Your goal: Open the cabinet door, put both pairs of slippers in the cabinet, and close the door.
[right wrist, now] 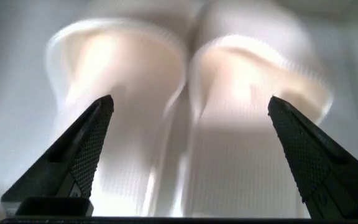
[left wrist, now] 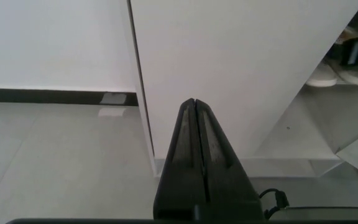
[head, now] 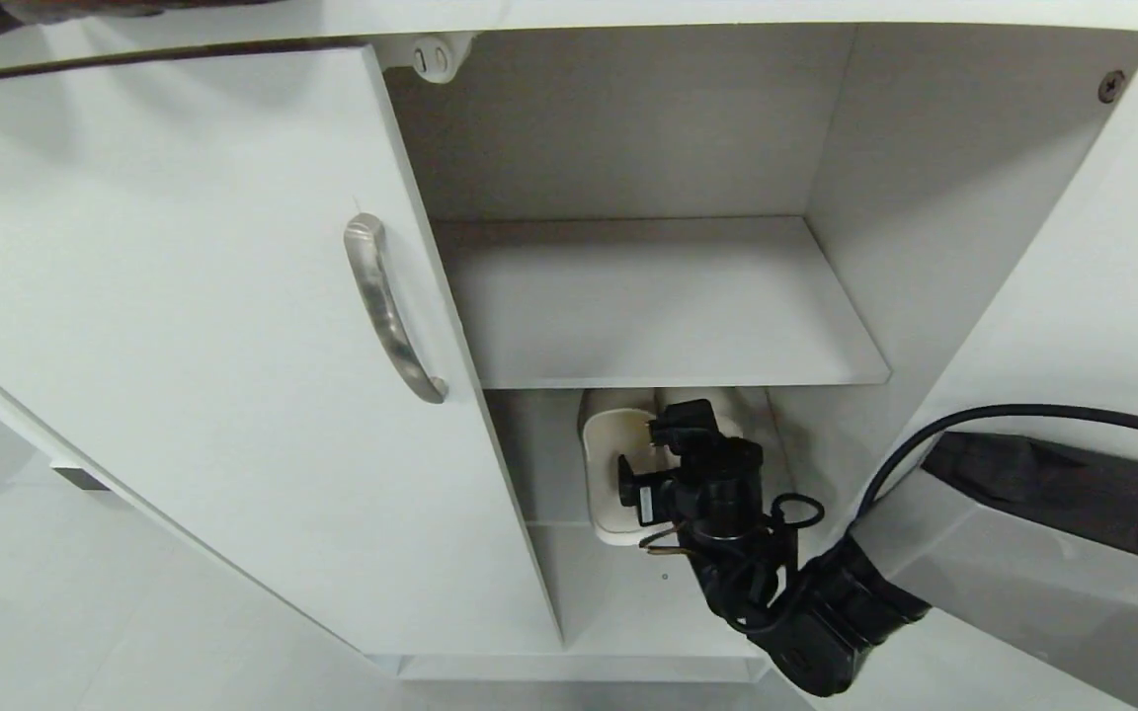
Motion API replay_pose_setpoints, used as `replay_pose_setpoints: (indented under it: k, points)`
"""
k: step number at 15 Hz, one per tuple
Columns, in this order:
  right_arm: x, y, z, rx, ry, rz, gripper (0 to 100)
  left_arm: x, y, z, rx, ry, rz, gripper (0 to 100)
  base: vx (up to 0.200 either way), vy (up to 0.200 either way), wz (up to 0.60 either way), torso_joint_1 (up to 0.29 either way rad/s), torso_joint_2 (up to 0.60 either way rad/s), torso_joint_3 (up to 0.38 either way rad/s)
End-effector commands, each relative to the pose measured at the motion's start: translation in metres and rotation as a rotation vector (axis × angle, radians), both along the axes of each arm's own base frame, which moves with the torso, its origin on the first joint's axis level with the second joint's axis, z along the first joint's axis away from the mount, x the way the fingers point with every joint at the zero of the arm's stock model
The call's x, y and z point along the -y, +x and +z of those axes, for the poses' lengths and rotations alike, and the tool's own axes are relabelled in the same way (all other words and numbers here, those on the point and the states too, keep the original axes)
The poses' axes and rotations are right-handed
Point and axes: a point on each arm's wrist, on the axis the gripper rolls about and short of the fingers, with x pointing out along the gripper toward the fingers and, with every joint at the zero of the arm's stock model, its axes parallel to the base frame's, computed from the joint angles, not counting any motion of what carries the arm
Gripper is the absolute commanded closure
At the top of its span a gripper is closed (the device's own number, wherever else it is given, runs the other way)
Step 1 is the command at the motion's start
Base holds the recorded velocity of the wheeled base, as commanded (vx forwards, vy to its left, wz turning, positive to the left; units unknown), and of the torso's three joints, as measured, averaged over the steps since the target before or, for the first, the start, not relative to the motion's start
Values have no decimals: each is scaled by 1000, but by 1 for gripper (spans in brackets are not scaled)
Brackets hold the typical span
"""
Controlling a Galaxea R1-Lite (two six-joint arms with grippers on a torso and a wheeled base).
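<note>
A pair of white slippers lies on the cabinet's lower shelf, under the upper shelf. My right gripper is inside the cabinet, just above the slippers. The right wrist view has the two slippers side by side between the spread fingers of the right gripper, which is open and not touching them. My left gripper is shut on nothing, low outside the cabinet and pointing at the closed left door. Past that door, the slippers lie inside the cabinet.
The left door with its metal handle is closed. The right door stands swung open on the right. The upper shelf is bare. A black cable runs from the right arm. Pale tiled floor lies in front.
</note>
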Motion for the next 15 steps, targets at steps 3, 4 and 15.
replay_pose_setpoints:
  k: [3,4,15]
  points:
    - [16,-55,32,24,38,194,0,0,0,0,-2,0,-1,100,-200,0,0,2,2,2]
    - [22,-66,27,-3,13,237,0,0,0,0,-2,-1,2,100,-200,0,0,-2,2,2]
    - [57,-126,24,-45,29,501,0,0,0,0,-2,0,4,100,-18,0,0,1,0,11]
